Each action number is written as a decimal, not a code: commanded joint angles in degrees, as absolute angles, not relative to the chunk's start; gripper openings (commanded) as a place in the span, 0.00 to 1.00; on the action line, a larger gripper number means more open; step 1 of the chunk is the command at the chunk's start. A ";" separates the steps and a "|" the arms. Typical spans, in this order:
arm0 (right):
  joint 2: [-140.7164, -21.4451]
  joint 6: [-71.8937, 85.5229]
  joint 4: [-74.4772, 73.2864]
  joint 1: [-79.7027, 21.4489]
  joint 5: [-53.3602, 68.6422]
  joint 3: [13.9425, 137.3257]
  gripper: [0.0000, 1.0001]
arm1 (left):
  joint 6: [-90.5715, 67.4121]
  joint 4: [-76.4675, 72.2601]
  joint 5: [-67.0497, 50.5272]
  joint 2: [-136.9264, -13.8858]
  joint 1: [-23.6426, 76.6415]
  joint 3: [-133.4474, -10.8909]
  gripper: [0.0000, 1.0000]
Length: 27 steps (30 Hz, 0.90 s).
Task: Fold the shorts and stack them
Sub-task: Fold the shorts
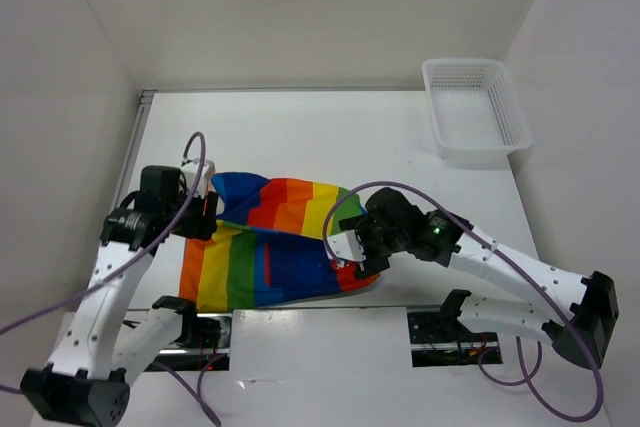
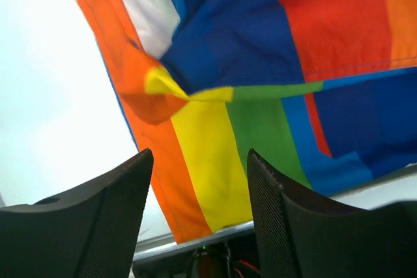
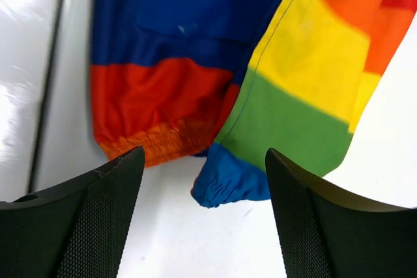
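— At the left gripper (image 2: 199,161): jaws apart, nothing between the fingers (image 2: 107,213). Hovers by the left end of the shorts (image 1: 265,247).

— Same at the right gripper (image 3: 205,161)?

— Same. Parted wide and holding nothing. Poised over a gathered red-orange edge (image 3: 159,144), probably the waistband, with a blue hem corner (image 3: 225,187) just beside it.

— Why one at each end?

— Likely to work both ends of the cloth together, for an even fold. Looks folded once already: upper flap laid across the lower layer, with the folded corner (image 2: 163,86) showing yellow under navy.

— And where exactly, the shorts?

— Flat on the table (image 1: 330,137), near the front edge, between the two arms. Somewhat skewed, flap not square with the layer beneath. Probably needs another fold or some straightening before stacking.

— Anything else around?

— White mesh basket (image 1: 475,107) at the far right corner, well apart from the cloth. Hard to say whether meant for the stack.

— Anything to read?

— Nothing legible. White patch (image 2: 146,11) inside the cloth, perhaps a sewn label, too blurred for letters. No brand mark to be made out on grippers or basket.
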State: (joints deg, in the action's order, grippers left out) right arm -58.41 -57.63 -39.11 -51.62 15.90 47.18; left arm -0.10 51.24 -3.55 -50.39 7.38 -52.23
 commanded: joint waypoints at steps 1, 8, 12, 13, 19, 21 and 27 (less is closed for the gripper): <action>-58.52 -49.68 -40.62 -52.65 20.83 54.13 0.80 | 0.00 51.00 -1.43 -43.87 7.91 -50.47 0.68; -62.74 -49.04 -38.04 -52.65 14.16 56.87 0.82 | 0.00 41.29 0.89 -63.59 4.84 -50.96 0.75; -65.30 -50.10 -42.28 -52.65 12.57 54.24 0.89 | 0.00 38.78 1.31 -66.09 4.83 -51.42 0.82; -65.30 -50.10 -41.67 -52.65 10.83 53.62 0.90 | 0.00 36.15 2.97 -65.40 4.22 -50.72 0.83; -67.58 -48.08 -37.10 -52.65 5.28 48.70 0.91 | 0.00 36.89 1.15 -69.86 2.82 -55.09 0.93; -67.59 -48.08 -35.00 -52.65 3.70 46.86 0.91 | 0.00 38.93 -1.92 -74.08 0.98 -58.69 0.96; -69.52 -47.46 -25.85 -52.65 -3.69 42.36 0.91 | 0.00 42.27 -9.04 -82.08 -2.64 -62.23 1.00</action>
